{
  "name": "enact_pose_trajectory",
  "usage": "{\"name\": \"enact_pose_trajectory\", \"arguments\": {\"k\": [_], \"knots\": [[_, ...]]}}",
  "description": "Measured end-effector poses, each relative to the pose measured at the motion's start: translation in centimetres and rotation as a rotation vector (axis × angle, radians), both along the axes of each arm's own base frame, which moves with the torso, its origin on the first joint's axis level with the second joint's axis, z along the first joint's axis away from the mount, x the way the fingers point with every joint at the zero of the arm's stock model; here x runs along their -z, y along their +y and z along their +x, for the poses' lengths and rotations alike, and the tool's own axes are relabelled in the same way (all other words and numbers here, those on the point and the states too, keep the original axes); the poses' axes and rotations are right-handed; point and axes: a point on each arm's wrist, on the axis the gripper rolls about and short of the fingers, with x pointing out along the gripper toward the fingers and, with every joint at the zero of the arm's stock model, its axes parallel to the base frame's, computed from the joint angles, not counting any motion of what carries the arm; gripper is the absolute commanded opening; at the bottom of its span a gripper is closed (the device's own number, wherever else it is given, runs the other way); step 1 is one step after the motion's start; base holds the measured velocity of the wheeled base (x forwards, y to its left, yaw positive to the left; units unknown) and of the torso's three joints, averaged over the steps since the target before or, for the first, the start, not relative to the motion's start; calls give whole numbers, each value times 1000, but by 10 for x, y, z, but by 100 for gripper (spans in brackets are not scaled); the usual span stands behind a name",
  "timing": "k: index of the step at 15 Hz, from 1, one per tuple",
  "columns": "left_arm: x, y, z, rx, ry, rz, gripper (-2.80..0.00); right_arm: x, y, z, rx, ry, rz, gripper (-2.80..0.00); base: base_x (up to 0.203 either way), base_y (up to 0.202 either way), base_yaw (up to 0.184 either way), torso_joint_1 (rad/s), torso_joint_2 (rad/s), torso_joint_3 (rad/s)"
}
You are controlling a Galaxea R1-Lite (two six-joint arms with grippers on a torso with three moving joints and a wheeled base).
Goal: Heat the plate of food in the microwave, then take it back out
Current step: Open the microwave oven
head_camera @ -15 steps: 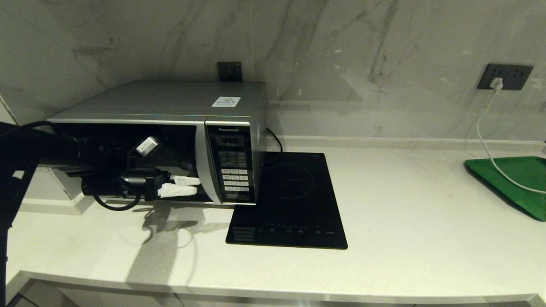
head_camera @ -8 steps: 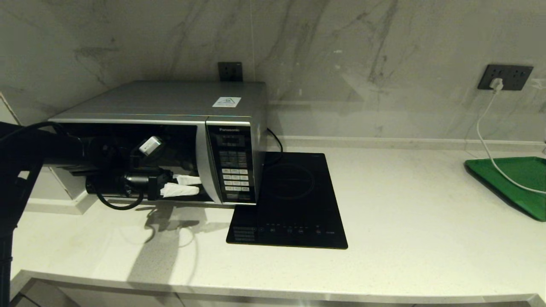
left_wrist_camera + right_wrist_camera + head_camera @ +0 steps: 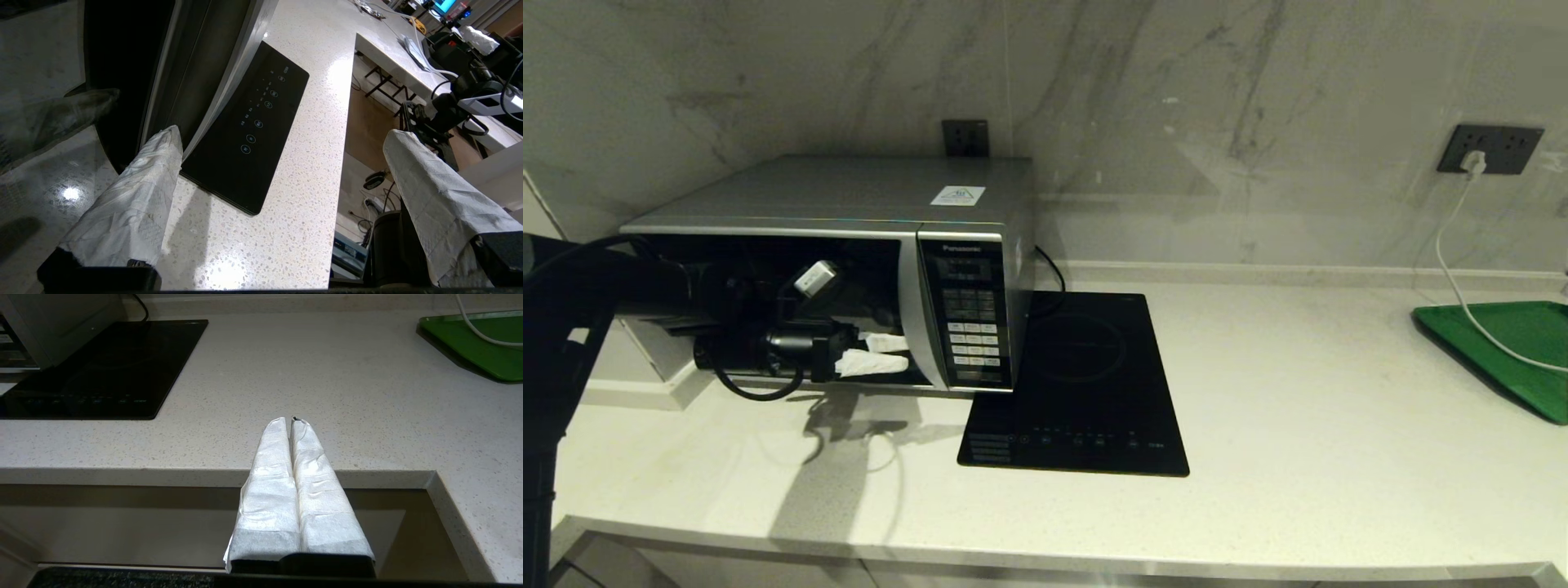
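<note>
Head view: standing at the desk's [image 3: 1258,425] left end, the microwave [image 3: 849,245]; reaching across its dark door, the left gripper [image 3: 882,353], jaws spread; lying beside it, a black hob [image 3: 1078,384]; resting far right, a green tray [image 3: 1511,351]. Plate of food not showing.

Left wrist view: hovering with white-wrapped fingers [image 3: 135,204] wide apart, one nearly touching the door's edge.

Right wrist view: hanging off the desk's front edge, the right gripper [image 3: 292,420], jaws pressed together.

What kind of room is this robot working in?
Most likely a kitchen, perhaps a mock-up: a silver Panasonic microwave stands on a pale stone countertop beside a black induction hob, with a marble-look wall behind.
</note>
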Motion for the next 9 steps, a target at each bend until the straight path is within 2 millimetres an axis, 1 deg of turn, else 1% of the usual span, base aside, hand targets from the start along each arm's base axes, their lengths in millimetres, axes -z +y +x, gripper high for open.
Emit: {"name": "enact_pose_trajectory", "arguments": {"k": [6, 8, 9], "knots": [[-2, -4, -1, 21, 0, -35, 0, 0, 0, 0, 0, 0, 0, -280, 0, 0, 0, 0, 0, 0], [-5, -8, -8, 29, 33, -43, 0, 0, 0, 0, 0, 0, 0, -280, 0, 0, 0, 0, 0, 0], [-7, -9, -16, 33, 71, -53, 0, 0, 0, 0, 0, 0, 0, -280, 0, 0, 0, 0, 0, 0]]}}
